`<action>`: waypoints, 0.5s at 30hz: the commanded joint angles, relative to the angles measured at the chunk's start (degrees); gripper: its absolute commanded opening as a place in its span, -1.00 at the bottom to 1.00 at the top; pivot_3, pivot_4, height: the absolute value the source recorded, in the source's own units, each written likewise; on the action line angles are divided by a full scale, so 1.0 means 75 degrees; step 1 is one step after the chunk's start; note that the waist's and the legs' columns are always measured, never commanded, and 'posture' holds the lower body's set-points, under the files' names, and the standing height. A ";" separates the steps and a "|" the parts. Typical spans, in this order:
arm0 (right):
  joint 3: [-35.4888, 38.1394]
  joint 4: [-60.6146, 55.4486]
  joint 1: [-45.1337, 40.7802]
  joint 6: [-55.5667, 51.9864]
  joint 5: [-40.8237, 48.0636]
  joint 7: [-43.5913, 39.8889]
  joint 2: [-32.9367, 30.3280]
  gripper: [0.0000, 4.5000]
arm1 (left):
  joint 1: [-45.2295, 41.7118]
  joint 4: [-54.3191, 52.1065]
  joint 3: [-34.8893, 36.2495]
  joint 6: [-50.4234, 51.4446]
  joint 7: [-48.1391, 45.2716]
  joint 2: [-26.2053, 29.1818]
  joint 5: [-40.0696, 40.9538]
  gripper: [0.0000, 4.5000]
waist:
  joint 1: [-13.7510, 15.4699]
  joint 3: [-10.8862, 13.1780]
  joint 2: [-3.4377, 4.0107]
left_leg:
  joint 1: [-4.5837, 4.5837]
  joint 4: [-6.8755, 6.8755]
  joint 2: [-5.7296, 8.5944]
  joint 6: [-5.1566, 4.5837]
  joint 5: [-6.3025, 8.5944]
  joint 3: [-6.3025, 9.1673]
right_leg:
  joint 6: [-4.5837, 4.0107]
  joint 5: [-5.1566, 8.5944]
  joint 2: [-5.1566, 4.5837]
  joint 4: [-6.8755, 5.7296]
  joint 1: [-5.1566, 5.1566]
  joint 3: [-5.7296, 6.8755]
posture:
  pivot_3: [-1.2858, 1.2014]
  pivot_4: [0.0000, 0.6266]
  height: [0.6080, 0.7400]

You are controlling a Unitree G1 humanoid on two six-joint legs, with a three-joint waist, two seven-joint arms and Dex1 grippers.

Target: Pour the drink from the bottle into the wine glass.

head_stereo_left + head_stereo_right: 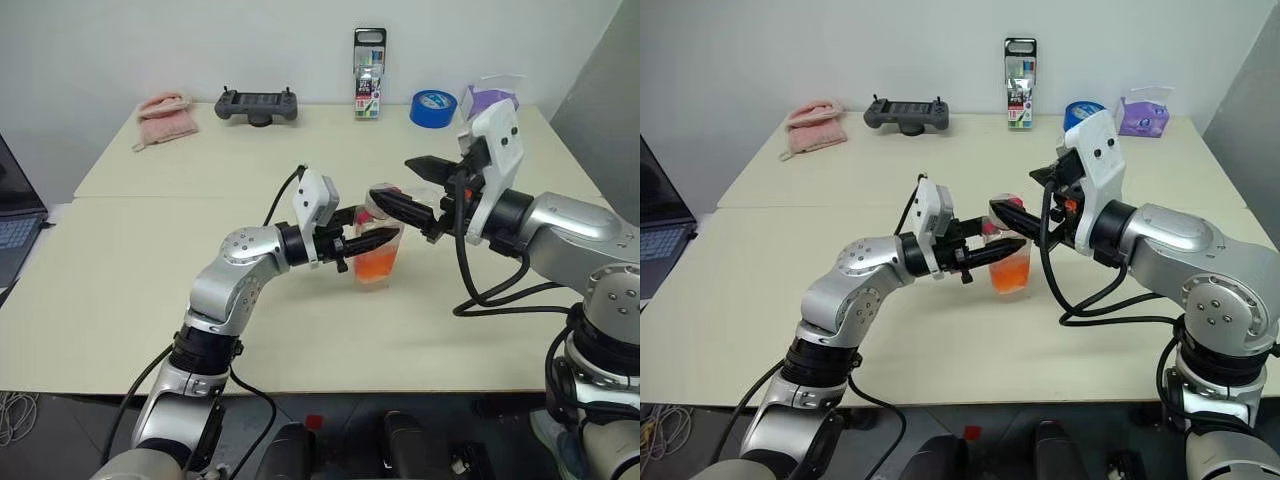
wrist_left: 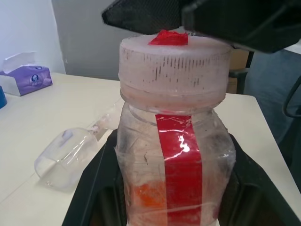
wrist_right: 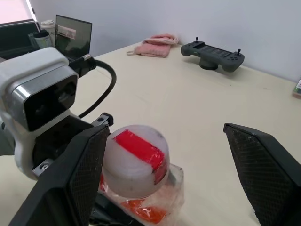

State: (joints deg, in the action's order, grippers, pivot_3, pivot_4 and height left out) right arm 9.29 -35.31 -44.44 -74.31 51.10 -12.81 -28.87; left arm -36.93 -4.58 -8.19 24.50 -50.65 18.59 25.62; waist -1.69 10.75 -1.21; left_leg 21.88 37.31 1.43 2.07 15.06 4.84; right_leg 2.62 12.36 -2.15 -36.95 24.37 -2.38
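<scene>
The bottle [image 1: 378, 262] stands upright near the table's middle. It is clear plastic with a wide pale cap [image 3: 134, 160], a red tape strip, and the orange-red drink [image 1: 1010, 275] low inside. My left gripper [image 1: 372, 240] reaches in from the left and is shut on the bottle's body; its fingers [image 2: 94, 193] press both sides. My right gripper [image 3: 164, 129] is open and level, its jaws straddling the cap without closing on it. The wine glass [image 2: 66, 157] lies on its side on the table beyond the bottle.
Along the far edge sit a pink cloth [image 1: 165, 115], a black controller [image 1: 257, 105], a marker pack [image 1: 368, 75], a blue tape roll [image 1: 433, 108] and a purple tissue box [image 1: 488, 98]. A laptop [image 1: 15, 220] stands off the table's left side.
</scene>
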 commanded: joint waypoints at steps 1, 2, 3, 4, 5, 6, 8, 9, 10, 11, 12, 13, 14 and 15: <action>0.0049 -0.0338 -0.0029 -0.0018 0.0284 0.0069 0.0055 0.84 | -0.0212 -0.0157 0.0135 -0.0258 -0.0042 -0.0018 -0.0008 -0.19 | 0.0000 0.0000 0.0000 | 0.0000 0.0000 -0.0001 0.0000 0.0000 0.0001 | 0.0000 0.0000 0.0000 0.0000 0.0000 0.0000 | 0.03 -0.52 1.00; 0.0054 -0.0355 -0.0001 -0.0021 0.0316 0.0106 0.0074 0.84 | -0.0183 -0.0175 0.0145 -0.0261 -0.0038 -0.0002 -0.0009 -0.19 | -0.0001 0.0000 0.0000 | 0.0000 -0.0001 -0.0002 0.0000 0.0000 0.0001 | 0.0000 0.0000 0.0000 0.0000 0.0000 0.0000 | 0.03 -0.52 1.00; 0.0054 -0.0363 0.0031 -0.0008 0.0328 0.0143 0.0087 0.84 | -0.0148 -0.0195 0.0152 -0.0262 -0.0035 0.0014 -0.0012 -0.19 | -0.0001 0.0000 0.0000 | 0.0000 -0.0001 -0.0002 0.0000 0.0000 0.0001 | 0.0000 0.0000 0.0000 -0.0001 0.0000 0.0000 | 0.03 -0.52 1.00; 0.0056 -0.0359 0.0062 0.0008 0.0328 0.0200 0.0102 0.84 | -0.0118 -0.0215 0.0154 -0.0260 -0.0032 0.0027 -0.0014 -0.19 | -0.0001 0.0000 0.0000 | 0.0000 -0.0001 -0.0002 0.0000 0.0000 0.0002 | 0.0000 0.0000 0.0001 -0.0001 0.0000 0.0001 | 0.03 -0.52 1.00; 0.0058 -0.0355 0.0083 0.0020 0.0329 0.0242 0.0113 0.84 | -0.0099 -0.0226 0.0155 -0.0258 -0.0029 0.0035 -0.0016 -0.19 | -0.0001 0.0000 0.0000 | 0.0000 -0.0001 -0.0002 0.0000 0.0000 0.0002 | 0.0000 0.0000 0.0001 -0.0001 0.0000 0.0001 | 0.03 -0.52 1.00; 0.0058 -0.0339 0.0096 0.0041 0.0321 0.0287 0.0140 0.84 | -0.0091 -0.0232 0.0157 -0.0255 -0.0030 0.0045 -0.0014 -0.19 | -0.0001 0.0000 0.0000 | 0.0000 -0.0001 -0.0002 0.0000 0.0000 0.0002 | 0.0000 0.0000 0.0000 0.0000 0.0000 0.0001 | 0.03 -0.52 1.00; 0.0026 -0.0317 0.0128 0.0069 0.0289 0.0359 0.0163 0.84 | -0.0091 -0.0240 0.0161 -0.0245 -0.0028 0.0056 -0.0010 -0.19 | -0.0002 0.0000 0.0000 | 0.0000 -0.0001 -0.0002 0.0000 0.0000 0.0002 | 0.0000 0.0000 0.0000 0.0000 0.0000 0.0000 | 0.03 -0.52 1.00; -0.0008 -0.0309 0.0157 0.0068 0.0252 0.0388 0.0156 0.76 | -0.0096 -0.0246 0.0160 -0.0238 -0.0022 0.0057 -0.0010 -0.19 | -0.0001 0.0000 0.0000 | 0.0000 -0.0001 -0.0002 0.0000 0.0000 0.0002 | 0.0000 0.0000 0.0000 0.0000 0.0000 0.0001 | 0.03 -0.52 1.00; -0.0033 -0.0305 0.0177 0.0066 0.0230 0.0408 0.0146 0.68 | -0.0100 -0.0249 0.0159 -0.0233 -0.0018 0.0057 -0.0011 -0.19 | -0.0002 0.0000 0.0000 | 0.0000 -0.0001 -0.0002 0.0000 0.0000 0.0002 | 0.0000 0.0000 0.0001 0.0000 0.0000 0.0002 | 0.03 -0.52 1.00; -0.0077 -0.0300 0.0191 0.0072 0.0194 0.0429 0.0132 0.59 | -0.0105 -0.0245 0.0163 -0.0234 -0.0023 0.0062 -0.0010 -0.19 | -0.0002 0.0000 0.0000 | 0.0000 -0.0001 -0.0002 0.0000 0.0000 0.0002 | 0.0000 0.0000 0.0001 -0.0001 0.0000 0.0002 | 0.03 -0.52 1.00; -0.0121 -0.0294 0.0212 0.0075 0.0158 0.0447 0.0110 0.41 | -0.0111 -0.0241 0.0164 -0.0233 -0.0022 0.0061 -0.0010 -0.19 | -0.0003 0.0000 0.0000 | 0.0000 -0.0001 -0.0002 0.0000 0.0000 0.0002 | 0.0000 0.0000 0.0001 0.0000 0.0000 0.0001 | 0.03 -0.52 1.00; -0.0151 -0.0289 0.0225 0.0082 0.0137 0.0459 0.0094 0.31 | -0.0115 -0.0239 0.0166 -0.0233 -0.0022 0.0060 -0.0010 -0.19 | -0.0005 0.0000 0.0000 | 0.0000 -0.0001 -0.0002 0.0000 0.0000 0.0001 | 0.0000 0.0000 0.0001 0.0000 0.0000 0.0001 | 0.03 -0.52 1.00; -0.0204 -0.0287 0.0254 0.0100 0.0108 0.0458 0.0076 0.13 | -0.0117 -0.0241 0.0168 -0.0230 -0.0023 0.0059 -0.0015 -0.19 | -0.0005 0.0000 0.0000 | -0.0001 -0.0001 -0.0001 0.0000 0.0000 0.0001 | 0.0000 0.0000 0.0001 0.0000 0.0000 0.0001 | 0.03 -0.52 1.00; -0.0268 -0.0291 0.0296 0.0126 0.0086 0.0439 0.0061 -0.03 | -0.0115 -0.0247 0.0170 -0.0225 -0.0024 0.0055 -0.0022 -0.19 | -0.0004 0.0000 0.0000 | -0.0001 -0.0001 -0.0002 0.0000 0.0000 0.0002 | 0.0000 0.0000 0.0002 0.0000 0.0000 0.0002 | 0.03 -0.52 1.00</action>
State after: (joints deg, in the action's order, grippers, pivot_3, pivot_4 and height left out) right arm 7.22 -36.49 -42.73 -73.97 52.83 -9.99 -27.81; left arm -36.77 -3.94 -8.16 24.26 -50.63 18.93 24.68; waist -1.72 10.75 -1.21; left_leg 21.89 37.30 1.41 2.07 15.06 4.86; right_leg 2.62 12.37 -2.14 -36.95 24.37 -2.36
